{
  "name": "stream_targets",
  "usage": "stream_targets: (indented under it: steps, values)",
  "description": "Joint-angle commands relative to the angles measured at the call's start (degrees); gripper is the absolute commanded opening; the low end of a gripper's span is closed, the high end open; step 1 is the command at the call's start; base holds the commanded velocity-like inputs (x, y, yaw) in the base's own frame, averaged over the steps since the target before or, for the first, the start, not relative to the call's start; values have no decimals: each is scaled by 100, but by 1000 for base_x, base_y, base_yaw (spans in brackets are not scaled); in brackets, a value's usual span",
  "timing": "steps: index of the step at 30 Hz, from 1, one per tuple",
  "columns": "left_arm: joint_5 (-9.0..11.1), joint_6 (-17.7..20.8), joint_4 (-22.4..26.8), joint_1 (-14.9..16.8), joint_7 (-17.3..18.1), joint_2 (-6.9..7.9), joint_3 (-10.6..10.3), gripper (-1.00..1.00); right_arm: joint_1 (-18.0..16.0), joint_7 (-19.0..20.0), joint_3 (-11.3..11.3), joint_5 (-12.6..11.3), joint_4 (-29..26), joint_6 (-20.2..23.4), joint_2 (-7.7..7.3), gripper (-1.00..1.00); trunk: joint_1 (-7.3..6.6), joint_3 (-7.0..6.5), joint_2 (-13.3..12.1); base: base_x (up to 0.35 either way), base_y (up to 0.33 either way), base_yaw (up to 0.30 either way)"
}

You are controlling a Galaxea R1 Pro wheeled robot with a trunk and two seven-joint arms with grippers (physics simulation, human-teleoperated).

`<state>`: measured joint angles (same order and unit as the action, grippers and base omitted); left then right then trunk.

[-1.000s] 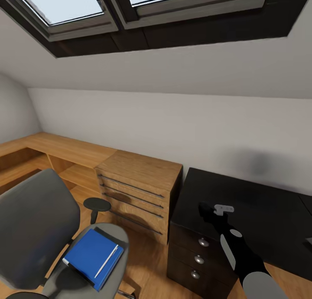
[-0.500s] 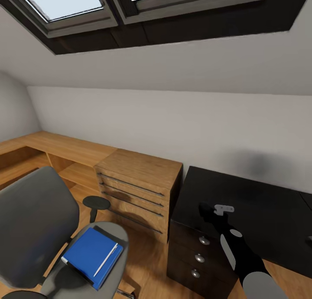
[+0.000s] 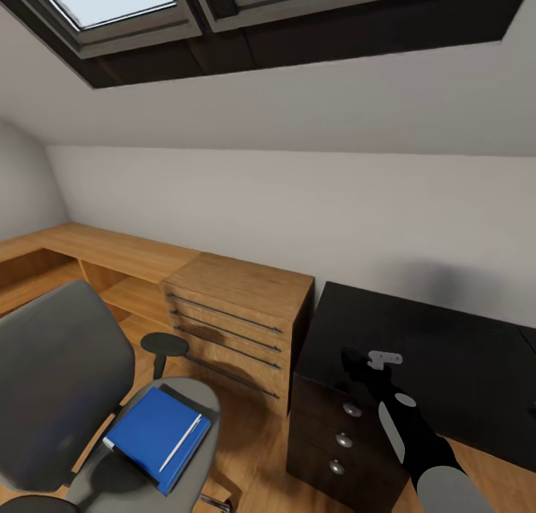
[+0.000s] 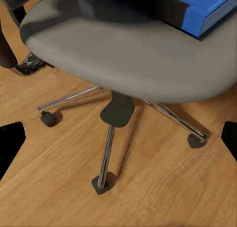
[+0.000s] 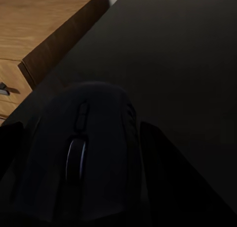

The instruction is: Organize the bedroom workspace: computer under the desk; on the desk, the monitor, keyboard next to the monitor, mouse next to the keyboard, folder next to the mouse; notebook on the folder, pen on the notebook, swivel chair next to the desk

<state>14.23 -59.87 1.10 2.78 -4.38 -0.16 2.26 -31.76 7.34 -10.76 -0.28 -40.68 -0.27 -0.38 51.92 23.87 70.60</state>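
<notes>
Sloped attic wall with skylights behind; wooden drawer chest (image 3: 238,323) butts the desk's (image 3: 447,349) left edge. Your right gripper (image 5: 81,158) is clamped on the mouse (image 5: 84,153) above the desk's left end. Folder (image 3: 152,431) and pen (image 3: 181,443) lie on the swivel chair (image 3: 67,394) seat, pen on top. Left gripper (image 4: 118,138): spread apart over the chair base.

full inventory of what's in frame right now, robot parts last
Grey swivel chair: 1, grey seat, chrome base, on wooden floor.
Bright blue folder: 1, on the chair seat.
Dark grey notebook: 1, under the folder, mostly hidden.
Whitish pen: 1, atop the stack.
Glossy black desk: 1, three silver-knobbed drawers.
Light wooden chest of drawers: 1, beside the desk.
Small black mouse: 1, between the right fingers above the desk.
Right gripper: black, holding the mouse.
Left gripper: open, over the chair base.
</notes>
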Motion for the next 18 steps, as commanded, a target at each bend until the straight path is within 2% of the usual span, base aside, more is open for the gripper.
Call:
stream_targets:
  steps: [1, 18]
  values:
    - [-52, -13, 0, 3, -46, -2, 20, 100, -4, 39, -23, -24, 0, 0, 3, -100, 23, 25, 45, 0, 0, 0]
    - [-50, -13, -3, 3, -45, -35, 20, 100, -3, 39, -23, -20, -1, -7, 3, -100, 396, 330, 727, 0, 0, 0]
